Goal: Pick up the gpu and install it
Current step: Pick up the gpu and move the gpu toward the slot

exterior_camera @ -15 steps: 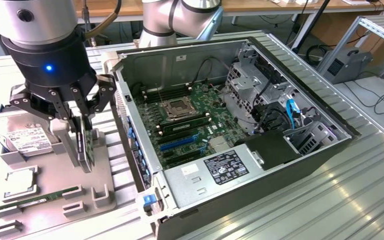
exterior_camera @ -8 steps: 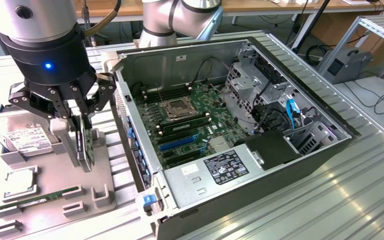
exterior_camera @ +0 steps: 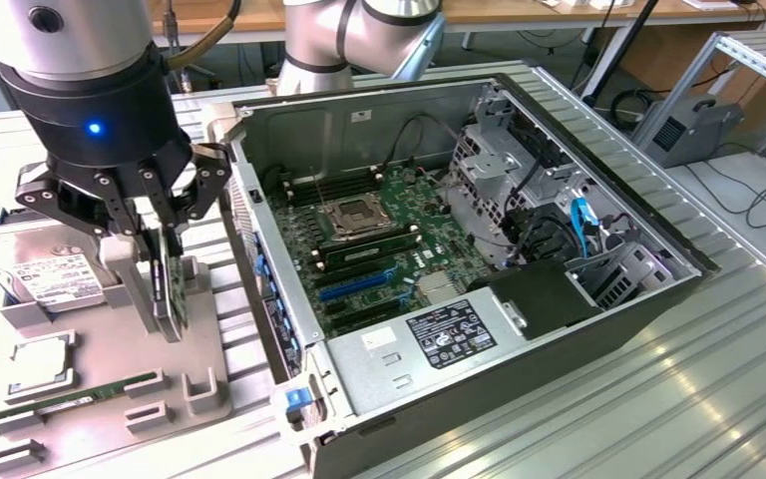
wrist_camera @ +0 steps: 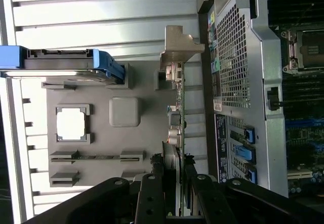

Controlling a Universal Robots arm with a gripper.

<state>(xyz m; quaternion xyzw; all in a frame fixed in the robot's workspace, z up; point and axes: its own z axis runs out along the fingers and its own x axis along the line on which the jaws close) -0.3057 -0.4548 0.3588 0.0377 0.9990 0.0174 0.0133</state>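
The claw (exterior_camera: 157, 235) is clamped on the upright gpu (exterior_camera: 168, 299) at a grey tray (exterior_camera: 210, 339) on the ribbed metal table (exterior_camera: 622, 399).

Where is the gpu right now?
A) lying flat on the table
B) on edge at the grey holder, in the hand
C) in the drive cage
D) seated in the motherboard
B: the gpu stands on edge at the grey holder, with the hand closed on it.

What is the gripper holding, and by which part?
The gripper appears clamped on the graphics card, which stands on edge, gripping its two flat faces near the top edge.
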